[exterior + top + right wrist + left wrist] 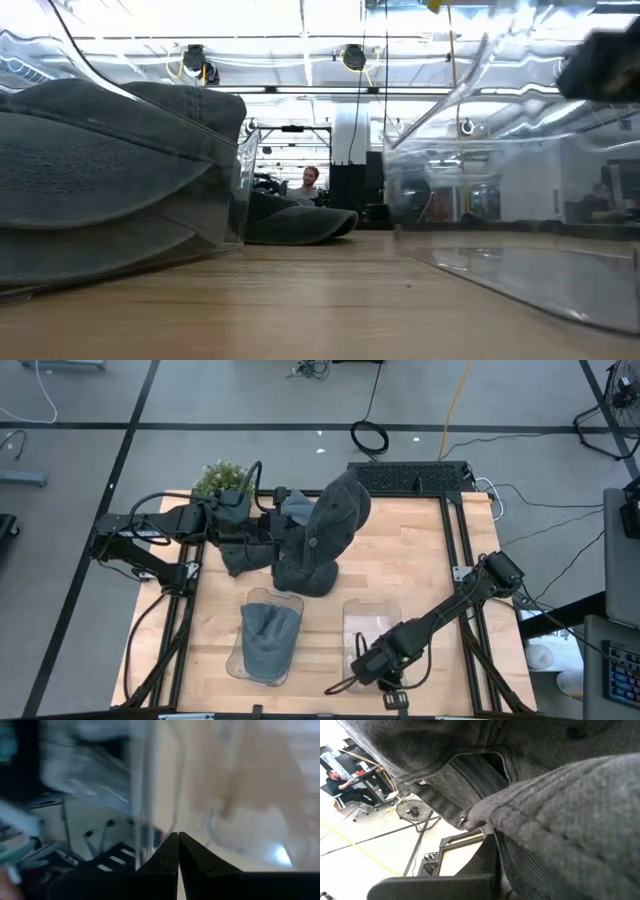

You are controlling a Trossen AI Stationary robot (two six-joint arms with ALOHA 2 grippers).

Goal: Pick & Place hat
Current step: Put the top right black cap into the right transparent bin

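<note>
A dark grey denim cap (325, 530) is being held up over the far middle of the light wooden surface (400, 560), its lower edge clear of the boards. It is being gripped by the left end effector (268, 530), whose fingers are clamped on the fabric. A second grey cap (270, 635) is being kept in a clear plastic container (240, 660) near the front. The right end effector (178, 851), its fingers pressed together, is being held at an empty clear container (362, 622) alongside.
</note>
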